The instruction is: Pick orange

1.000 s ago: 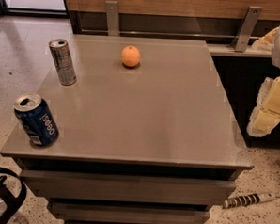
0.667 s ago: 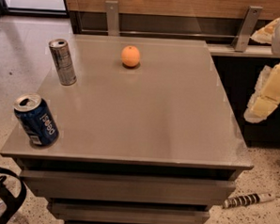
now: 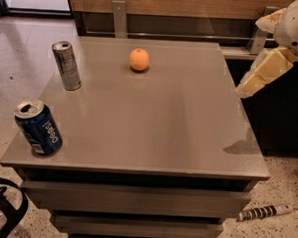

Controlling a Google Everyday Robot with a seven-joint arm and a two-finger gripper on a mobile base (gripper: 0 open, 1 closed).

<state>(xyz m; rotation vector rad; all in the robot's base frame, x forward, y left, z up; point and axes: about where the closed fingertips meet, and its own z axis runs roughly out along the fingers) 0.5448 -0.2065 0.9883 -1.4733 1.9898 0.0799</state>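
Observation:
The orange [image 3: 139,59] is a small round fruit sitting on the far middle of the grey table [image 3: 153,126]. My gripper [image 3: 250,57] is at the upper right, above the table's right edge and well to the right of the orange. Its two cream-coloured fingers [image 3: 264,72] stand apart, open and empty. The arm behind it runs out of view at the right.
A slim silver can [image 3: 66,65] stands upright at the far left of the table. A blue Pepsi can [image 3: 38,127] stands at the near left corner. A wooden wall with metal posts [image 3: 119,18] runs behind the table. A striped cable piece [image 3: 264,212] lies on the floor at the right.
My gripper has moved to the left, closer to the table's right edge. The orange and both cans have not moved.

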